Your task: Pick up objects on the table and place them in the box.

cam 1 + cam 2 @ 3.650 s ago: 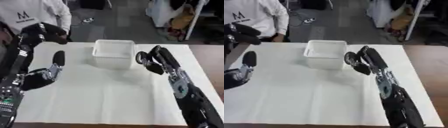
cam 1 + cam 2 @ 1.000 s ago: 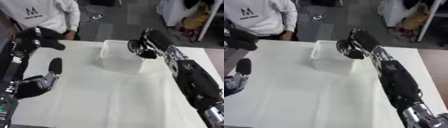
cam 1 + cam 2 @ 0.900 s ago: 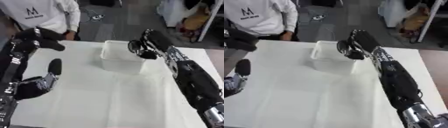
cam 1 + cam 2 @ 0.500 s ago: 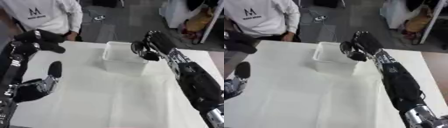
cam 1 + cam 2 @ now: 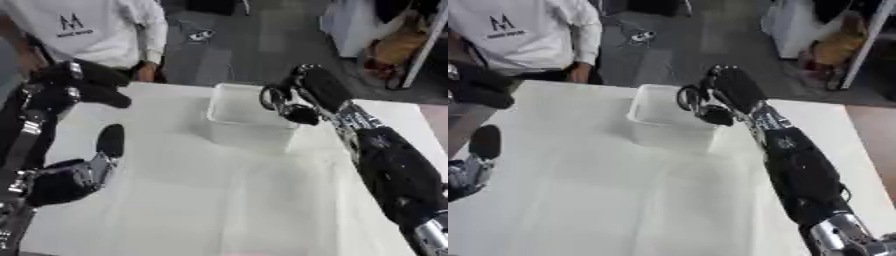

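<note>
White-covered table [image 5: 227,200], translucent box [image 5: 248,119] at its far middle, right hand [image 5: 302,95] over box's right rim, fingers curled, anything held not discernible, left hand [image 5: 74,175] open at lower left, grey floor [image 5: 236,45] beyond, clutter far right.

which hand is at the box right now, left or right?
The right hand: it sits over the near right rim of the white box, fingers curled. The left hand is apart from it, at the table's left edge near the view's lower left.
</note>
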You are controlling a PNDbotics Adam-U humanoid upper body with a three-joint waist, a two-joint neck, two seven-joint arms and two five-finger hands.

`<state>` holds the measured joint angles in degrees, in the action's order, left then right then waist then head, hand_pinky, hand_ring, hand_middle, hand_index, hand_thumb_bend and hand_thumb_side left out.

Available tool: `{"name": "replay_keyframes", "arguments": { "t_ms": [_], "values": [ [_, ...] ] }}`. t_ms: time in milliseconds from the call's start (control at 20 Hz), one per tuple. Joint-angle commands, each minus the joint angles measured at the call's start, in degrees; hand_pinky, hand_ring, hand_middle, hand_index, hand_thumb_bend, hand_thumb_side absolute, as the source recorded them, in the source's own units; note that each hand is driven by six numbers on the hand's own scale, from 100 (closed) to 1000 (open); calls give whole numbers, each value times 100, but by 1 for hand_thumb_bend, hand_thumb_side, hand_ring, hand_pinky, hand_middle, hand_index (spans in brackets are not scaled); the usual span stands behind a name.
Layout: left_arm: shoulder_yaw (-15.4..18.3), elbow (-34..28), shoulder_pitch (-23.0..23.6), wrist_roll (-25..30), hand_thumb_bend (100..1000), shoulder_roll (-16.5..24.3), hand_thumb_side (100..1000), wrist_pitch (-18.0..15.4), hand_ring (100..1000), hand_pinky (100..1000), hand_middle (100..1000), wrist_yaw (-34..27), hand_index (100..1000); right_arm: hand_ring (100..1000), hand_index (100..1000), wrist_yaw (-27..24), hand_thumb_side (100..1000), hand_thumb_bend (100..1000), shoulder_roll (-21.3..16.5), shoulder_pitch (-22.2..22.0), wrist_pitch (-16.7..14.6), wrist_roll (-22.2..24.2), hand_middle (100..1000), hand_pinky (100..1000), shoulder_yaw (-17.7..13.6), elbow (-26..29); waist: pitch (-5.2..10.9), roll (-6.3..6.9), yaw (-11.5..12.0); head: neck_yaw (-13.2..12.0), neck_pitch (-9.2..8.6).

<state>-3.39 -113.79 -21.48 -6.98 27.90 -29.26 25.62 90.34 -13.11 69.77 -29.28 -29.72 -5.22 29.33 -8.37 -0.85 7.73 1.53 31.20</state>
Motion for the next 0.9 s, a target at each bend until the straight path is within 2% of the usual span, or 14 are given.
{"name": "replay_keyframes", "arguments": {
  "t_ms": [50, 200, 650, 750, 800, 900],
  "values": [
    [8, -80, -84, 4, 197, 170, 567, -21, 491, 577, 659, -18, 667, 414, 554, 50, 751, 100, -150, 241, 23, -30, 452, 100, -30, 34, 67, 6, 15, 18, -73],
    [11, -80, -82, 5, 197, 175, 567, -22, 491, 577, 659, -17, 667, 490, 633, 90, 804, 100, -155, 232, 55, -21, 552, 100, -34, 18, 63, 3, 22, 10, -86],
    [16, -80, -79, 2, 198, 185, 567, -28, 491, 578, 660, -16, 667, 584, 763, 146, 929, 100, -196, 250, 130, 28, 687, 100, -42, -14, 62, -6, 41, -11, -121],
    [14, -80, -83, 3, 198, 188, 567, -33, 491, 578, 660, -15, 667, 621, 791, 179, 966, 100, -211, 263, 152, 41, 727, 147, -37, -22, 59, -12, 48, -11, -131],
    [14, -80, -85, 4, 198, 189, 566, -34, 491, 578, 660, -16, 667, 663, 815, 198, 1000, 100, -217, 269, 165, 53, 755, 209, -37, -28, 58, -15, 51, -11, -136],
    [15, -80, -96, 3, 198, 195, 566, -36, 491, 578, 660, -12, 667, 719, 860, 256, 1000, 100, -244, 286, 232, 125, 800, 296, -38, -57, 48, -24, 70, -14, -164]
  ]
}}
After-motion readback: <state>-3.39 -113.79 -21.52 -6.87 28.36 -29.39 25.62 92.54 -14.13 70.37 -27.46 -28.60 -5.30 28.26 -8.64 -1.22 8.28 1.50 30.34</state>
